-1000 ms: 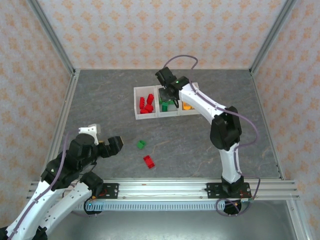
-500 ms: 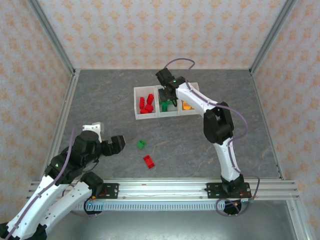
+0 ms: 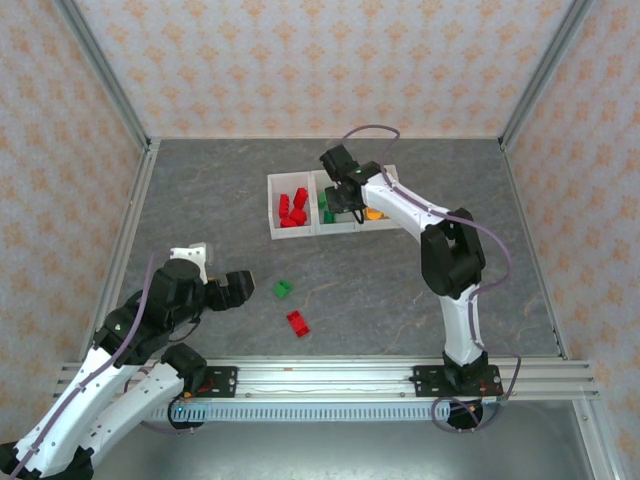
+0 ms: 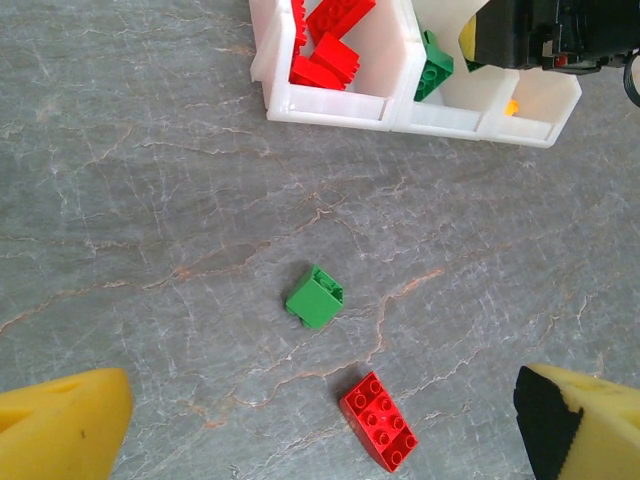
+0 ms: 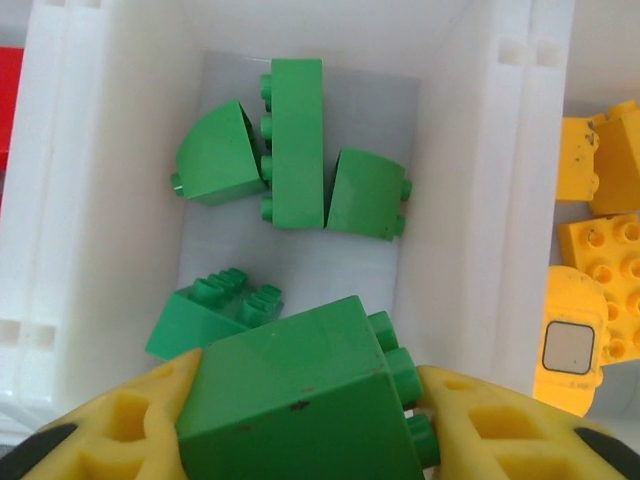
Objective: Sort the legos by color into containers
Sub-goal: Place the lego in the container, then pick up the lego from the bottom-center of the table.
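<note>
The containers [image 3: 272,212] form a white row of three bins at the back middle of the table. Red legos [image 3: 292,208] lie in the left bin, green ones [image 5: 297,140] in the middle bin and orange ones [image 5: 600,260] in the right bin. My right gripper [image 5: 305,400] hangs over the middle bin, shut on a green brick [image 5: 285,385]. A loose green brick [image 4: 316,296] and a loose red brick [image 4: 378,420] lie on the table. My left gripper [image 4: 325,430] is open above and just near of them, with nothing between its fingers.
The grey table is walled by metal rails on the left [image 3: 130,240] and right [image 3: 530,240]. The right arm's elbow [image 3: 450,262] stands above the table right of the loose bricks.
The right gripper has moved lower over the middle bin, still holding the green brick. The left gripper has edged a little toward the loose bricks, still open.
</note>
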{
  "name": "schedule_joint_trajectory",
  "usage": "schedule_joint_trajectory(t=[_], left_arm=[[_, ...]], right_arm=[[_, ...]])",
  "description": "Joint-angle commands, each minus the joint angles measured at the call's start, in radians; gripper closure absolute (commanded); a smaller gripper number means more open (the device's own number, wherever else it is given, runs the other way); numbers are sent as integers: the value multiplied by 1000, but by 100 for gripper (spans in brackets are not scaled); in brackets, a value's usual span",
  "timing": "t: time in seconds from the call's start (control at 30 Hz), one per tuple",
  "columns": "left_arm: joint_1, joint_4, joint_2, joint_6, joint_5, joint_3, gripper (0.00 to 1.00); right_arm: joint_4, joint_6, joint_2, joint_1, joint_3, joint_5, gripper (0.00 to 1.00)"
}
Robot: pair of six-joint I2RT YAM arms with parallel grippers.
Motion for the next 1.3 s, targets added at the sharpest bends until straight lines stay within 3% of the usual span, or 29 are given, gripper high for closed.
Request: schedule_joint_trajectory(t=[0.0,0.3,0.73,0.87,1.07,1.27], left_arm=[[-1,21,-8,26,11,-9,1],[-2,12,-13,18,1,-3,1],[-1,5,-10,8,-5,10,1],[-1,6,-7,8,-2,9,1],[-1,19,3,-24,7,-2,1],[-1,5,22,-43,7,-4,1]], right_arm=[[11,19,-52,-2,-31,-6,59],[19,-1,-77,-2,-75,-11,40],[32,-13,-112,0,-79,-37,26],[24,1,-150,7,-81,-60,12],[17,34,-215,33,-92,-91,1],[32,88,-303,102,-173,-132,0]])
